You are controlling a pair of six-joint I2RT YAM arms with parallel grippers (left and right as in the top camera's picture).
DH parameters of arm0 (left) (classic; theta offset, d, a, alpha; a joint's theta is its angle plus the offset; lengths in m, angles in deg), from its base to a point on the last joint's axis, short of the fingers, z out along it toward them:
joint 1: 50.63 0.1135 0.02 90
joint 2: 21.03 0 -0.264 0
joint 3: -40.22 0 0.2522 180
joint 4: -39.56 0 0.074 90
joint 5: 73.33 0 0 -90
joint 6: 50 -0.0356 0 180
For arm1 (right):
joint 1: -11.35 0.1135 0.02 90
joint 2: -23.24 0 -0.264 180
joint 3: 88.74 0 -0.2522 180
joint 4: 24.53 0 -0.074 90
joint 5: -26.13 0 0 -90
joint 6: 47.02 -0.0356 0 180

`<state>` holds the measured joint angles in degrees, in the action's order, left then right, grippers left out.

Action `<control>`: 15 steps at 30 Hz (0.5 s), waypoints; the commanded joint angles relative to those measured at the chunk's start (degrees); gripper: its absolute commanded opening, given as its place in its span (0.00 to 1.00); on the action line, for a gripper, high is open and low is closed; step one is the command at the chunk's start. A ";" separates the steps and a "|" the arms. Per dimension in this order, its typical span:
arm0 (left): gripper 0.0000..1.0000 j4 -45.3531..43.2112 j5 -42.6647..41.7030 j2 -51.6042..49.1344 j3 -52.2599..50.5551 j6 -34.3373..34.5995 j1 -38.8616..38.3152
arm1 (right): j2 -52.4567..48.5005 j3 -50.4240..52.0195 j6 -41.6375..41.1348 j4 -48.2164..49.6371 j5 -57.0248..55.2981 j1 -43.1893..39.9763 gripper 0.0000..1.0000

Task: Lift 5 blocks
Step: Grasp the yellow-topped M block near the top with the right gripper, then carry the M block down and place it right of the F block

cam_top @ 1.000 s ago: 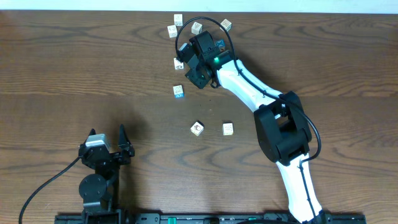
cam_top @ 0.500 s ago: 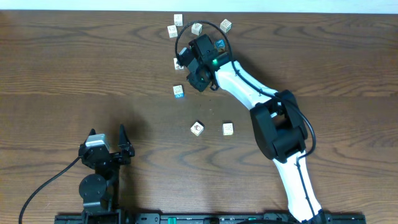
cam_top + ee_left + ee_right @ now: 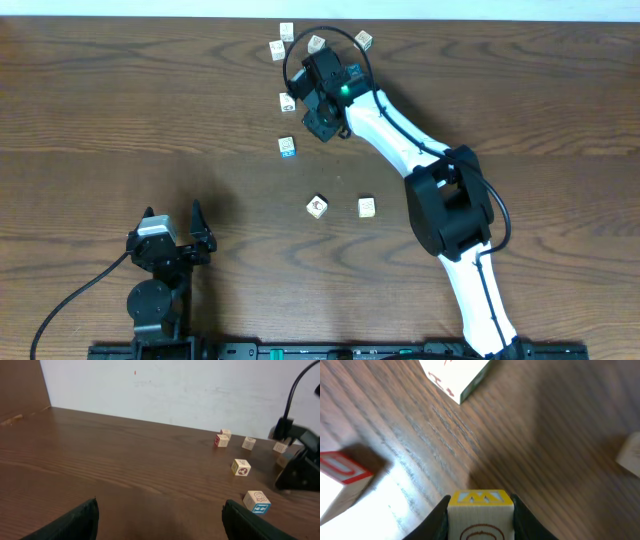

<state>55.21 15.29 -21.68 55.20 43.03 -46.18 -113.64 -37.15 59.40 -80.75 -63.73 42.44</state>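
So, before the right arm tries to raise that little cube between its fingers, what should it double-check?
1. Small cream wooden cube with the yellow M on top centred in the right gripper: ok.
2. Black fingers against both cube sides: ok, no gap shows.
3. Cube off the brown wooden table: cannot tell; its base is out of view.
4. Neighbours clear: ok; the red-printed cube and the white cube with a green side lie apart from the fingers.
5. Left gripper out of the way: ok; open, well away from the cubes.
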 commanded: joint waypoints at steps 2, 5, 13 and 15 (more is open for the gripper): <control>0.79 2.16 0.52 0.26 -0.96 0.26 0.20 | 9.11 -2.64 -8.02 -4.42 -1.81 -0.85 0.01; 0.79 2.16 0.52 0.26 -0.96 0.26 0.20 | 12.83 -2.64 -12.09 -9.18 -1.90 -1.68 0.01; 0.79 2.16 0.55 0.26 -0.96 0.26 0.20 | 23.78 -0.20 -22.84 -26.58 -9.27 -7.02 0.02; 0.79 2.16 0.52 0.26 -0.96 0.26 0.20 | 30.73 4.63 -24.50 -27.67 -11.13 -8.55 0.02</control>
<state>55.21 15.26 -21.68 55.20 43.03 -46.18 -91.26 -38.07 40.87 -107.18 -70.02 35.95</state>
